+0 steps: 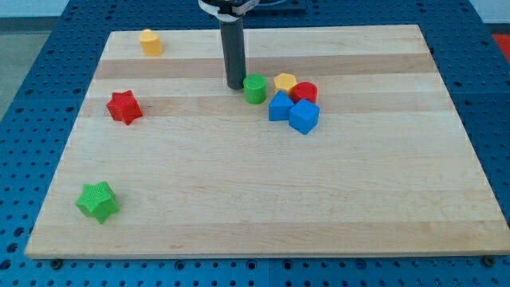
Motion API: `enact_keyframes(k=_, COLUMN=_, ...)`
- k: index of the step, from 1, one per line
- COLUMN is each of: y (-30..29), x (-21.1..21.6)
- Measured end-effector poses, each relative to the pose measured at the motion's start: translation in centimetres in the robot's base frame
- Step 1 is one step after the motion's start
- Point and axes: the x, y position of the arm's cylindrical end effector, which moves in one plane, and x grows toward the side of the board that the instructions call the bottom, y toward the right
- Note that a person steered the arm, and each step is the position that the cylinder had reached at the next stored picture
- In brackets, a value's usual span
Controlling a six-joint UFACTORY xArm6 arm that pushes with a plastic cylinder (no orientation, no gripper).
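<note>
My tip (236,84) rests on the wooden board (239,199) just left of the green cylinder (255,89), touching it or nearly so. Right of that cylinder sits a tight cluster: a yellow hexagonal block (285,81), a red cylinder (305,92), and two blue blocks, one (279,107) beside the other, cube-like one (304,116). The rod rises straight up from the tip to the view's top.
A yellow block (151,41) lies near the board's top left corner. A red star block (124,107) sits at the left, and a green star block (98,201) near the bottom left. Blue perforated table surrounds the board.
</note>
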Motion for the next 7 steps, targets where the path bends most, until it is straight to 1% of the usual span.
enact_keyframes(k=3, y=0.0, x=2.8)
enact_keyframes(k=7, y=0.1, x=3.4)
